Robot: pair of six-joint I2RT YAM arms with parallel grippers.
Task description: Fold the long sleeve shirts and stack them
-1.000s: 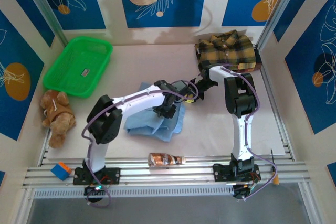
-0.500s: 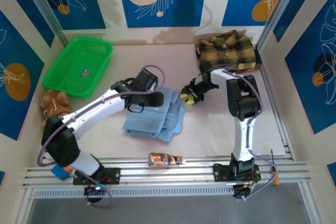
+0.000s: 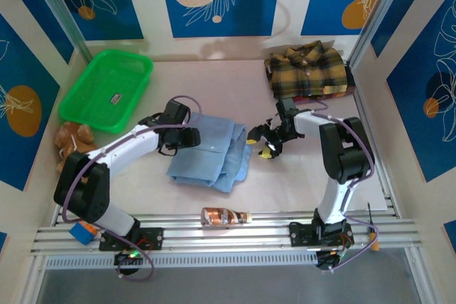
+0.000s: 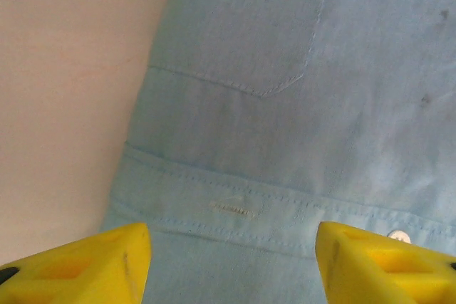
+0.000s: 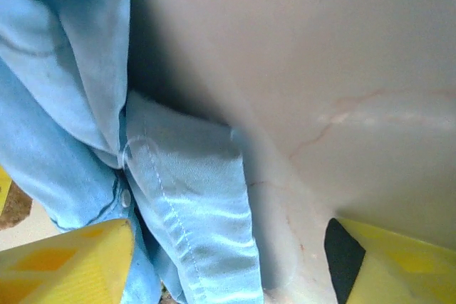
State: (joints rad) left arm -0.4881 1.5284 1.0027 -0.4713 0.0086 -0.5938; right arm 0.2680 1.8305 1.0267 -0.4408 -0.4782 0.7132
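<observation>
At the far left of the table (image 3: 214,83), green basket (image 3: 80,82): held one small dark flat item (image 3: 115,97), too small to identify. Blue shirt (image 3: 214,154): lay mid-table, partly folded. Plaid shirt (image 3: 308,70): folded, far right corner. Left gripper (image 4: 231,254): jaws wide over the blue shirt, empty. Right gripper (image 3: 259,142): jaws wide at its right edge, empty. Teddy bear (image 3: 70,149): partly hidden by the left arm.

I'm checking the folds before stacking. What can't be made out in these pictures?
Light blue shirt: left arm covers its upper-left corner in the top view; both wrist views crop it.
Plaid shirt: lower layers hidden under its own top fold, top view.
Teddy bear: lower body behind the left arm, top view.
Label in the green basket: too small to read, top view.
</observation>
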